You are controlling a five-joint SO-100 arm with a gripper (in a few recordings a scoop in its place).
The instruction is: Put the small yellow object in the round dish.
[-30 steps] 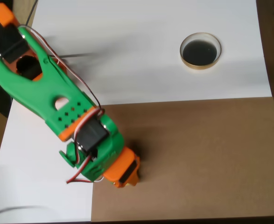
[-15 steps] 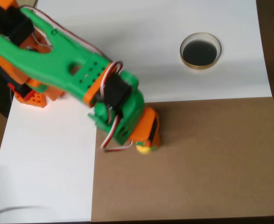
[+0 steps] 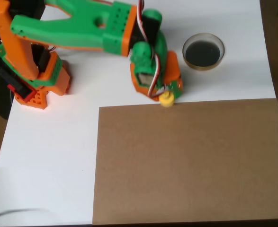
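On the white table (image 3: 49, 156), fingers (image 3: 167, 96) grip one small yellow object (image 3: 166, 99) near one round dish (image 3: 203, 51).

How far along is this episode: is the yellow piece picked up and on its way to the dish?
Pickup looks done: the small yellow object sits at the tip of the gripper, apparently held, near the brown board's top edge. The carry is in hand. Left: the round dish holds nothing yet, so reaching it and release remain.

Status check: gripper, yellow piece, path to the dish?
Gripper shut on small yellow object, near brown board's top edge. Round dish up-right, unfilled. White surface between, no obstruction.
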